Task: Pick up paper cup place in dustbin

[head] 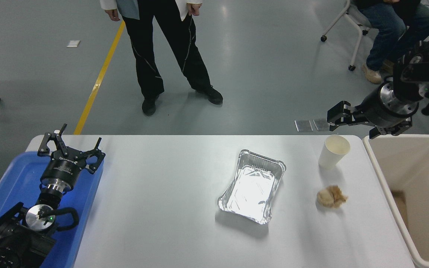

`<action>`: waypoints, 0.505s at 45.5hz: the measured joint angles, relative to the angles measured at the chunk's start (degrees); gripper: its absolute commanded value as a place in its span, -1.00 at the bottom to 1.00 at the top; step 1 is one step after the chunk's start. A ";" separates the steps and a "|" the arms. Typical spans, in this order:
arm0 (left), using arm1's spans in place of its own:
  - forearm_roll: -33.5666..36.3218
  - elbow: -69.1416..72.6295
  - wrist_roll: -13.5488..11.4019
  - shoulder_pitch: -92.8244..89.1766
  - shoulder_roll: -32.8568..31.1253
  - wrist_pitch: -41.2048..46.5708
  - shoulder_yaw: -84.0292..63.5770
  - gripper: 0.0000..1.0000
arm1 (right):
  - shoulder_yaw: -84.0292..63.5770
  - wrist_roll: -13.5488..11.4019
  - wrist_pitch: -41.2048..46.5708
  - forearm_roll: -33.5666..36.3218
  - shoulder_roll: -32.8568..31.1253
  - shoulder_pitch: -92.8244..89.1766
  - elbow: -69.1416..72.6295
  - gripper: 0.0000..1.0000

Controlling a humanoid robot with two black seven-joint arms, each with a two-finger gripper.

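Cup (333, 152): upright, far right of counter (162, 204), beside bin (415, 193). Right pincer (352, 123): spread, empty, hanging beyond the cup. Wad (331, 196), foil tray (252, 185) nearby. Left pincer (71, 149): spread, over blue tray (9, 178).

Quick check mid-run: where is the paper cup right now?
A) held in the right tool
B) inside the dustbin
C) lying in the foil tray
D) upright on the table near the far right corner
D: the paper cup stands upright on the table, untouched, with the right tool above it and the dustbin beside it.
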 measured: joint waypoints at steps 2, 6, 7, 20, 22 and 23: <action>0.00 -0.01 0.00 0.00 0.00 0.00 -0.01 0.99 | 1.61 0.00 -0.91 0.01 -0.34 -2.55 -1.87 1.00; 0.00 0.00 0.00 0.02 0.00 0.00 -0.04 0.99 | 4.88 -0.01 -2.14 0.05 -0.93 -7.64 -5.68 1.00; 0.00 0.00 0.00 0.02 0.00 0.00 -0.04 0.99 | 5.41 -0.01 -2.34 0.06 -1.01 -8.60 -6.46 1.00; 0.01 0.00 0.00 0.01 0.00 0.00 -0.03 0.99 | 9.95 -0.09 -4.91 6.06 -1.57 -19.99 -16.63 1.00; 0.00 0.00 0.00 0.01 0.00 0.00 -0.02 0.99 | 10.29 -0.08 -5.78 6.84 -1.49 -21.33 -17.83 1.00; 0.00 0.00 0.00 0.01 0.00 0.00 -0.02 0.99 | 10.44 -0.08 -6.28 7.17 -1.43 -21.99 -18.40 1.00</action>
